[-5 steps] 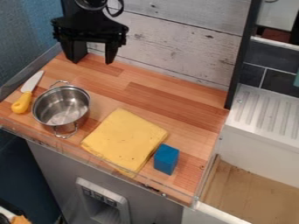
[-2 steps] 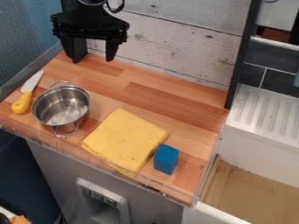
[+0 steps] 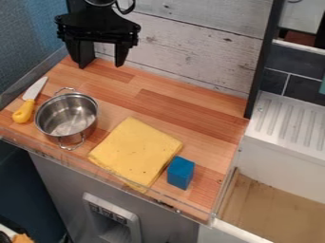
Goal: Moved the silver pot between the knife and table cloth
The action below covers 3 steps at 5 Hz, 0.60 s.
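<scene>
The black gripper (image 3: 100, 59) hangs at the upper left, above the back edge of the wooden counter, its two fingers spread apart with nothing between them. In front of it and lower down, the silver pot (image 3: 66, 116) stands upright on the counter, one handle toward the back and one toward the front. The knife (image 3: 29, 99) with a yellow handle lies close to the pot's left side. To the pot's right is the folded yellow cloth (image 3: 136, 153), flat on the wood. The pot is between knife and cloth.
A blue block (image 3: 181, 172) stands at the cloth's right edge. A low transparent rim (image 3: 114, 176) runs along the counter's front. White wooden boards (image 3: 190, 42) rise behind, with a dark post at the right. Beyond it are a white ribbed drainer (image 3: 289, 121) and a sink basin (image 3: 273, 209).
The gripper has shifted very slightly since the earliest frame. Pot, knife, cloth and block have stayed in place.
</scene>
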Each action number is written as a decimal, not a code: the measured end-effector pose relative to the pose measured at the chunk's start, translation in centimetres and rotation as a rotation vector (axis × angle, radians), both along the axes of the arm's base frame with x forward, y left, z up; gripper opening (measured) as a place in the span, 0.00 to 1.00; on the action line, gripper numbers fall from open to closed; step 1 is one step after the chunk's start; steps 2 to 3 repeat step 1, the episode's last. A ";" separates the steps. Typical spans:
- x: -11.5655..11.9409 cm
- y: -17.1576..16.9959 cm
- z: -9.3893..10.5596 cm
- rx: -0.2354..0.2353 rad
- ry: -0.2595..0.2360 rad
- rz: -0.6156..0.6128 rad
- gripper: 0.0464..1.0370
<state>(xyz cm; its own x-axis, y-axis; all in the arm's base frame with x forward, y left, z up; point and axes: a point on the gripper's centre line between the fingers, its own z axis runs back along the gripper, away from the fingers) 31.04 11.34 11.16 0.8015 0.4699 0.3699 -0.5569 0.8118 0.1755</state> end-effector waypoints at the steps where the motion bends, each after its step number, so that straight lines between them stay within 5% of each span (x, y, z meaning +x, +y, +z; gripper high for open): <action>1: 0.0 0.0 -0.1 0.000 0.002 0.000 0.96; 3: 0.0 0.0 -0.1 0.000 0.002 0.000 0.96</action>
